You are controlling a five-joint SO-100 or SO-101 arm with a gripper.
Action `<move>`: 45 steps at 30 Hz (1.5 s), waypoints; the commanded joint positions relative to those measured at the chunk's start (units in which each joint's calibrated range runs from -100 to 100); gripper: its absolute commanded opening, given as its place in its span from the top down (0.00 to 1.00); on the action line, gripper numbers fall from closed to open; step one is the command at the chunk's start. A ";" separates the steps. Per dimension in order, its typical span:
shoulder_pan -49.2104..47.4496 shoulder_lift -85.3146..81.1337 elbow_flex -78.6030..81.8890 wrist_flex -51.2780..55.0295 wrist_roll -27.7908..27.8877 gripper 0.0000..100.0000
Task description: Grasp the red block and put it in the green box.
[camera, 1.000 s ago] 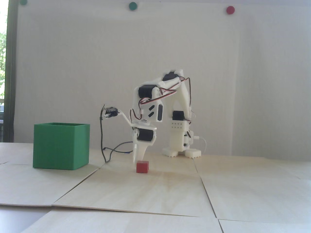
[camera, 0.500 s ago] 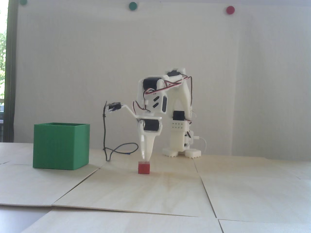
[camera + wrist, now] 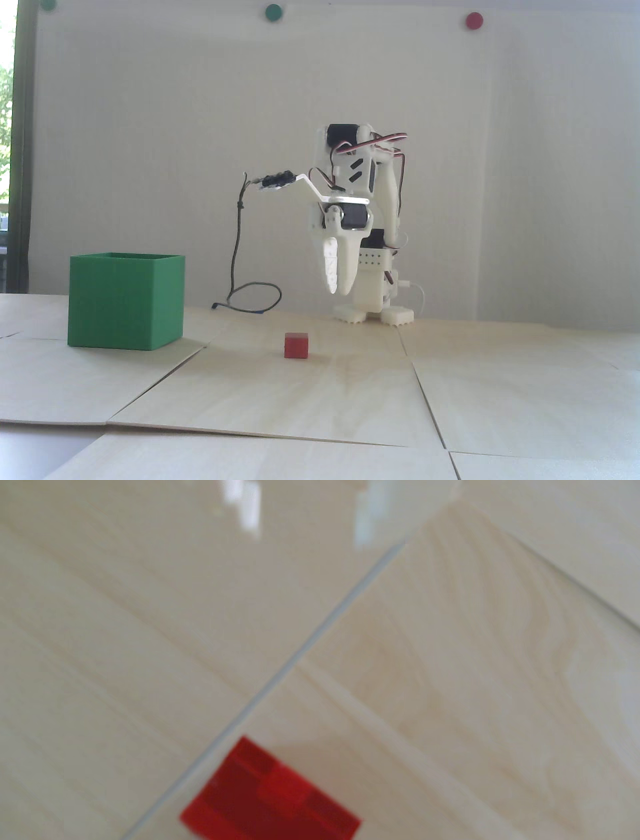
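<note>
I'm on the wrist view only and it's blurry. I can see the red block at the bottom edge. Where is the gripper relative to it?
Observer: In the fixed view the gripper hangs above the table, up and to the right of the red block, not touching it.
Operator: Is it holding anything?
Observer: No. Its fingers look closed together with nothing between them.
Operator: Where's the green box?
Observer: The green box stands on the table to the left of the block in that view, well apart from it.

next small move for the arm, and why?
Probably bring the hand down and left over the red block, opening as it goes. It hangs empty, fingers together, up and right of the block in the fixed view; the block sits on the table, outside the green box.
</note>
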 commanded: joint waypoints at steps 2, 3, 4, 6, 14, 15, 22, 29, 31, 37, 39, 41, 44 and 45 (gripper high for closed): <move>-0.75 -6.13 -0.36 0.51 4.74 0.90; -0.75 -6.21 -0.36 0.68 6.04 0.90; -0.75 -6.29 -0.36 0.76 7.45 0.90; -1.64 -7.32 -0.19 1.27 9.69 0.90; -3.41 -13.87 -0.19 3.88 22.34 0.90; -3.41 -13.95 -0.19 4.30 24.31 0.90; -3.49 -13.71 10.73 3.71 31.55 0.90; -3.65 -4.16 9.04 -6.15 33.53 0.90; -3.49 0.89 3.63 -6.91 33.53 0.90; -4.05 11.32 -20.59 4.56 28.48 0.91; -3.41 12.97 -24.50 5.48 28.37 0.91; -3.17 13.29 -24.94 5.65 28.37 0.91; -2.60 13.45 -24.77 6.07 28.37 0.91; -2.60 13.69 -24.77 6.07 28.37 0.91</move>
